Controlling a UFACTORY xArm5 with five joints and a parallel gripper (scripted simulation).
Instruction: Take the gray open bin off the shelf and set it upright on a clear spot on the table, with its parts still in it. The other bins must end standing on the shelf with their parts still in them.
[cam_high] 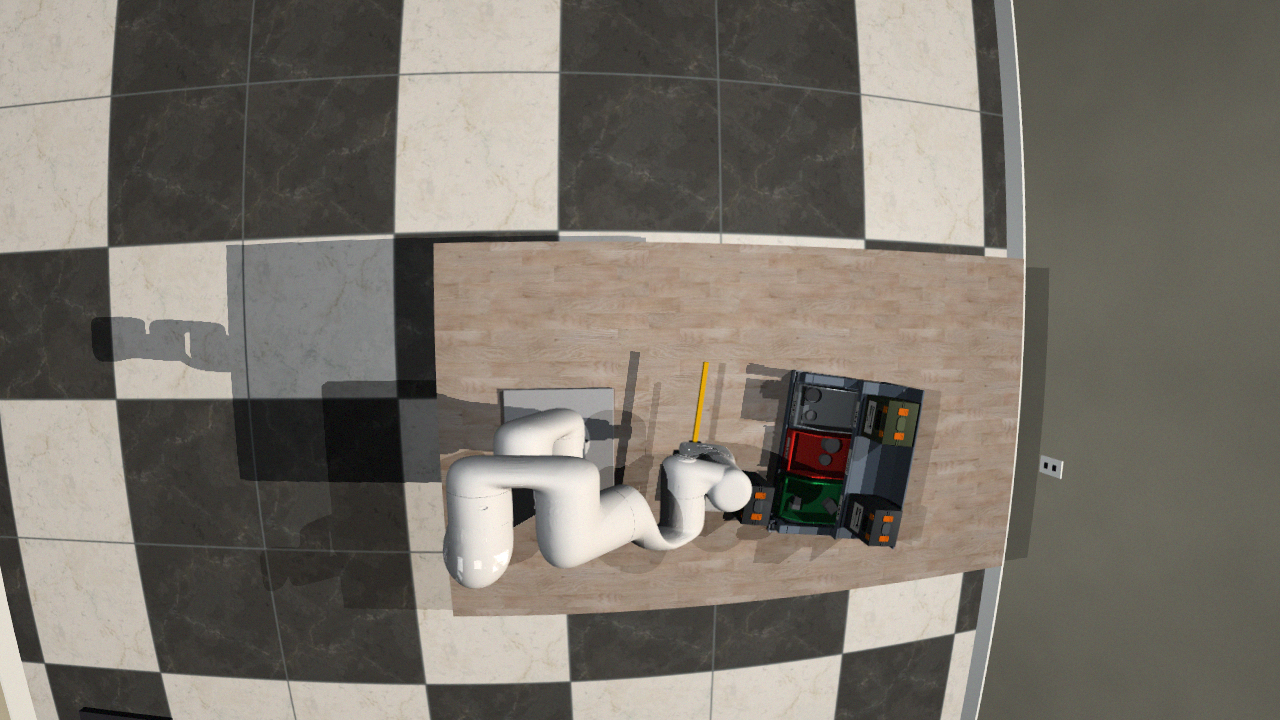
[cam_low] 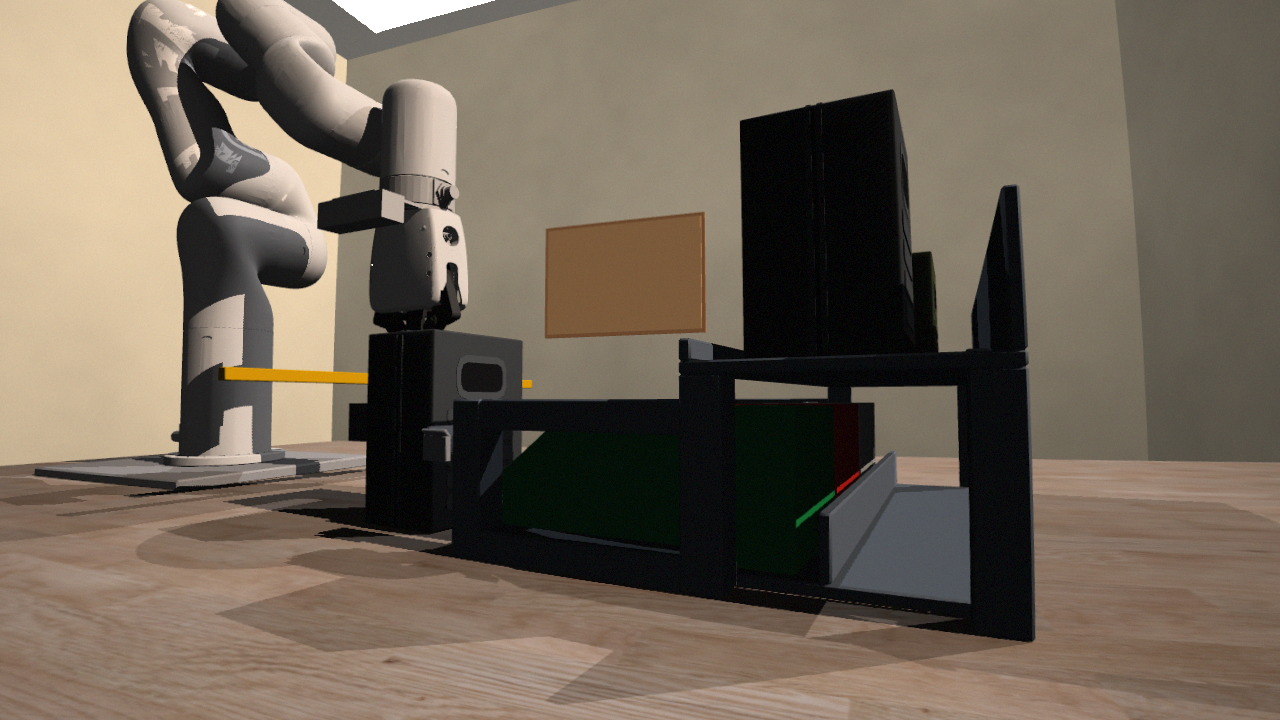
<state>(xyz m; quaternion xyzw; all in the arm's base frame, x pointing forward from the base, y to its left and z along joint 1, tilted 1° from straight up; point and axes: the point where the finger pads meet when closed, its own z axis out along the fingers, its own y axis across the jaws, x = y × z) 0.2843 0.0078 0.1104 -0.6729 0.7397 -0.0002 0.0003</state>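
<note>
The gray open bin (cam_high: 825, 407) sits in the far slot of the dark shelf (cam_high: 849, 456), with round parts inside. A red bin (cam_high: 819, 452) and a green bin (cam_high: 810, 501) fill the slots beside it. In the low side view the green bin (cam_low: 626, 483) and a strip of the red bin (cam_low: 845, 443) show, and the gray bin is hidden behind them. My gripper (cam_low: 418, 324) points down, shut on a thin yellow stick (cam_low: 290, 375), which it holds level above the table. The fingertips are hidden behind a dark box (cam_low: 443, 420). From above, the stick (cam_high: 699, 401) lies left of the shelf.
Dark closed boxes with orange latches stand on the shelf's upper level (cam_high: 897, 422) (cam_high: 872, 521). Another dark box (cam_high: 759, 505) stands on the table against the shelf's front, by the green bin. The arm base plate (cam_high: 556, 429) lies at the table's left end.
</note>
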